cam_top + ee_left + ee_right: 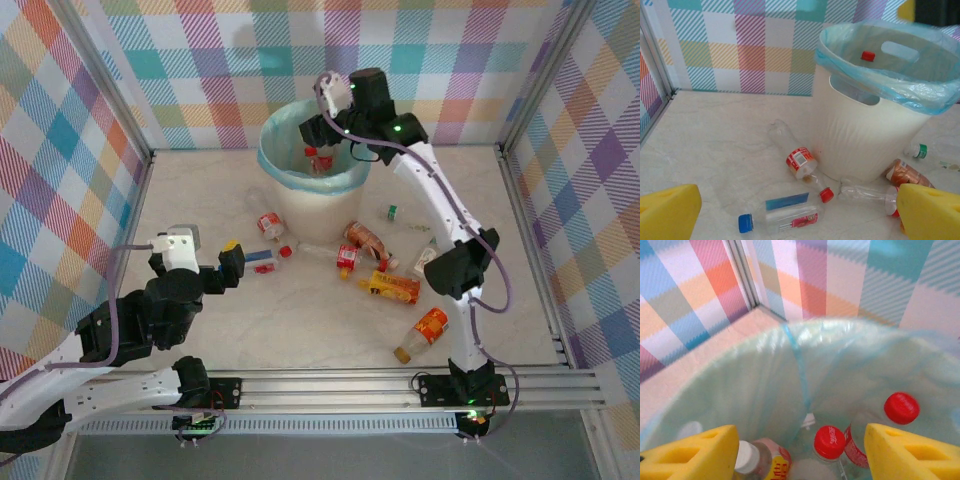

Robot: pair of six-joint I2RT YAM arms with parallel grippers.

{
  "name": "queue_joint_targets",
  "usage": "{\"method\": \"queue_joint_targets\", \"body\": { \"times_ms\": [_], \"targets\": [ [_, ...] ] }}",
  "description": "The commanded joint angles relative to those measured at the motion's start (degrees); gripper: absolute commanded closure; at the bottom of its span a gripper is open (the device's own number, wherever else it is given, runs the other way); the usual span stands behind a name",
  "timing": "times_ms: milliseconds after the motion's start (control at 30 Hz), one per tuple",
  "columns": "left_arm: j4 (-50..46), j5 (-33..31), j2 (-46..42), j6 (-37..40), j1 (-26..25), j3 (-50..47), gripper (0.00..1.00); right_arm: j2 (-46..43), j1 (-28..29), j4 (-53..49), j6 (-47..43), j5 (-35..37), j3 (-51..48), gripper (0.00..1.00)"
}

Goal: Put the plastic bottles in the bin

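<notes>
The bin [300, 205], cream with a light blue bag, stands at the back centre. My right gripper [326, 130] hovers over its mouth, open [800, 455], with nothing between its yellow fingers [695, 455]. Below it in the bin [750, 385] lie plastic bottles: two red-capped [830, 441] [901, 407] and one white-capped [747, 458]. My left gripper [238, 264] is open [800, 217] high over the table, well short of a blue-capped bottle [780, 217]. A red-labelled bottle [801, 162] and a clear one [865, 194] lie against the bin [860, 135].
More bottles lie right of the bin: a brown one [366, 238], a red one [347, 258], an orange-yellow one [392, 288] and an orange one [422, 334] near the front rail. A small green-capped item [393, 211] lies beside the bin. Checked walls close in three sides.
</notes>
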Motion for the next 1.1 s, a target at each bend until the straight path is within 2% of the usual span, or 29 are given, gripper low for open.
{"method": "queue_joint_targets", "body": {
  "times_ms": [0, 167, 300, 467, 700, 867, 1067],
  "targets": [
    [-0.7, -0.3, 1.0, -0.9, 0.6, 1.5, 0.0, -6.2, 0.3, 1.3, 2.5, -2.4, -1.3, 0.33],
    [-1.1, 3.7, 5.6, 0.8, 0.6, 3.5, 0.01, -14.3, 0.7, 1.6, 4.8, -4.1, -8.2, 0.34],
    [-0.1, 10.4, 12.1, 4.2, 0.5, 5.7, 0.03, -24.4, 0.7, 4.5, 6.0, -3.2, -20.7, 0.35],
    [3.9, 22.3, 21.8, 10.0, 0.6, 7.6, 0.05, -36.9, 0.6, 5.6, 5.8, 2.4, -36.1, 0.36],
    [4.4, 35.7, 38.4, 16.5, 0.6, 13.6, 0.08, -51.1, 0.2, -3.2, 5.7, 13.6, -49.9, 0.37],
    [4.7, 40.6, 47.2, 28.2, 0.7, 16.8, 0.08, -58.6, -0.2, -5.1, 5.4, 16.9, -56.9, 0.37],
    [7.9, 49.4, 54.9, 47.3, 1.2, 18.7, 0.09, -63.4, -0.2, -3.8, 3.6, 17.8, -59.6, 0.38]
  ]
}}
